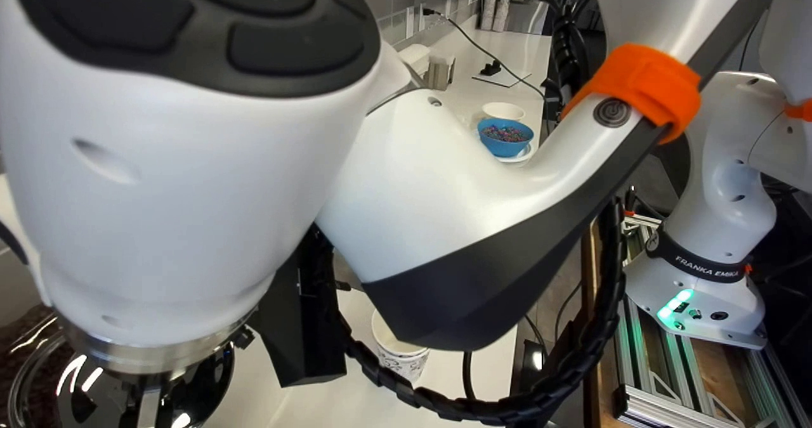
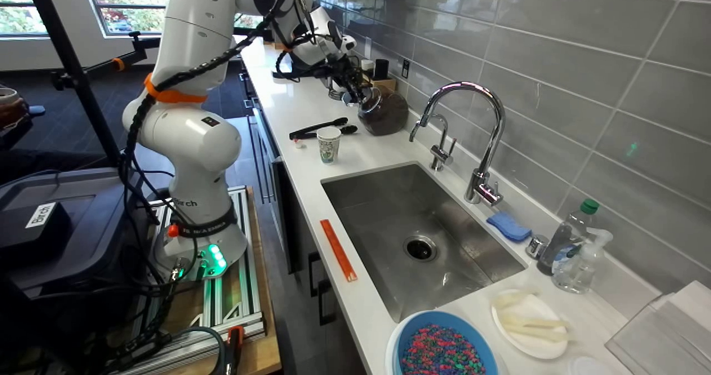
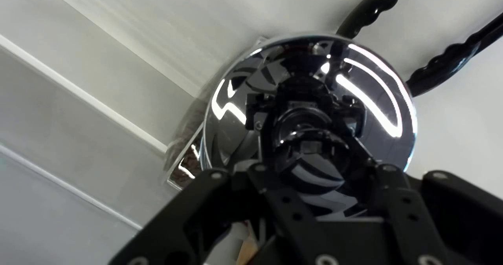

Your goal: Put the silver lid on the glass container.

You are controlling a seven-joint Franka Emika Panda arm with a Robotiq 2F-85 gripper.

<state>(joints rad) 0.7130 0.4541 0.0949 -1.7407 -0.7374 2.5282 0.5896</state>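
1. Wrist view, far left: the grey tiled wall (image 3: 59, 112) runs past at a slant.
2. Just right of it, a strip of the glass container (image 3: 186, 165), dark brown inside, shows past the lid's edge; the rest is hidden. The coming move turns on this: the container lies left of the gripper (image 3: 312, 155) here, and the lid overlaps it but sits too far right. In an exterior view the container (image 2: 386, 114) is just right of the gripper and slightly lower, its mouth seemingly slanted towards it. So the lid probably needs easing across, tilted to match that slant, not dropped flat.
3. Middle: the silver lid (image 3: 377, 135) faces the camera, with the gripper reaching to its centre from below. Dark reflections swallow the fingertips, so I cannot tell whether the lid they pinch touches the container.
4. Right: black tongs (image 3: 375, 8) on the tabletop (image 3: 463, 131), partly behind the lid; they look out of the way.
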